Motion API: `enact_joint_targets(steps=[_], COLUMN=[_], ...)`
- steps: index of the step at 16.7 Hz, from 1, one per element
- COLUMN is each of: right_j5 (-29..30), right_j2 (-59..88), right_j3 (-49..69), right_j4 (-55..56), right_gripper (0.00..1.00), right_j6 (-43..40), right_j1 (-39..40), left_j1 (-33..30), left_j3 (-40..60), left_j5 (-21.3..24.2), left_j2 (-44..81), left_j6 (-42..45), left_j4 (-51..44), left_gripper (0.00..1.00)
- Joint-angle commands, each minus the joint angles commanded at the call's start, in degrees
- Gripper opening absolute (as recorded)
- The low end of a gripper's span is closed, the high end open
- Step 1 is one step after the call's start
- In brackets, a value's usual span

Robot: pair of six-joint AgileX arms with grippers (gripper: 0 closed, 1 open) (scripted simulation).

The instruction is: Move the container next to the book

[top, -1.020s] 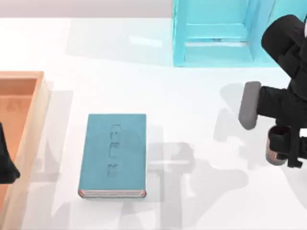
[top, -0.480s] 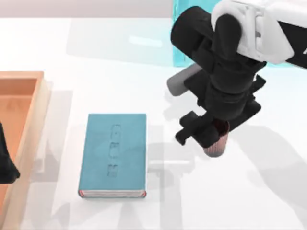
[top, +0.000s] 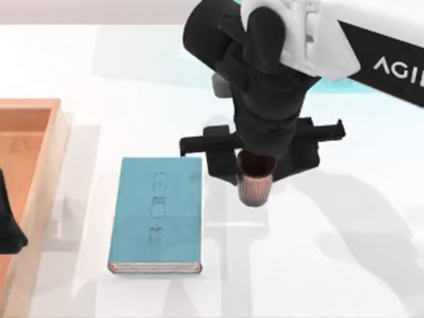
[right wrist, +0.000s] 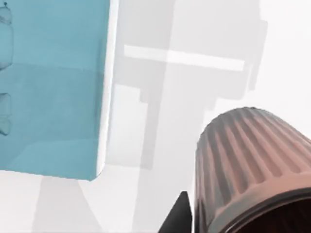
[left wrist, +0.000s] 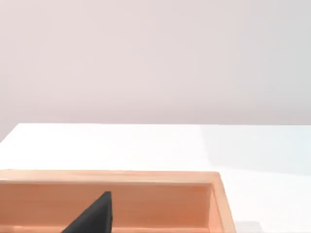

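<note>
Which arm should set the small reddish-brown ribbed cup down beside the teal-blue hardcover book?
Right. The right gripper already holds the small reddish-brown ribbed cup just right of the teal-blue hardcover book. The left gripper sits parked over the orange wooden tray.

**Arm and gripper status**

The right arm reaches in from the table's right side, wrist pointing down over the table's middle. The right gripper (top: 255, 173) is closed on the container (top: 255, 187). The left arm (top: 9, 225) sits parked at the left edge.

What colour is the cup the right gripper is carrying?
Reddish-brown with ribbed sides; the container shows best in the right wrist view.
</note>
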Motion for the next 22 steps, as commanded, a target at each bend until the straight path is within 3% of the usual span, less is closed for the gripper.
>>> enact_joint_targets(steps=[5, 12, 22], right_j5=[-0.05, -0.14, -0.07], right_j2=[0.95, 0.92, 2.82], right_j3=[2.49, 1.41, -9.46], right_j4=[-0.31, 0.74, 13.53], right_gripper=[0.0, 0.0, 0.0], right_j6=[8.03, 7.88, 7.74], right_j1=[0.49, 0.34, 0.17], left_j1=[0.0, 0.0, 0.0], left_j3=[0.0, 0.0, 0.0], left_j5=[0.0, 0.0, 0.0], left_j2=[0.0, 0.0, 0.0], left_j6=[0.0, 0.0, 0.0], left_j4=[0.0, 0.0, 0.0], left_gripper=[1.0, 1.0, 1.0])
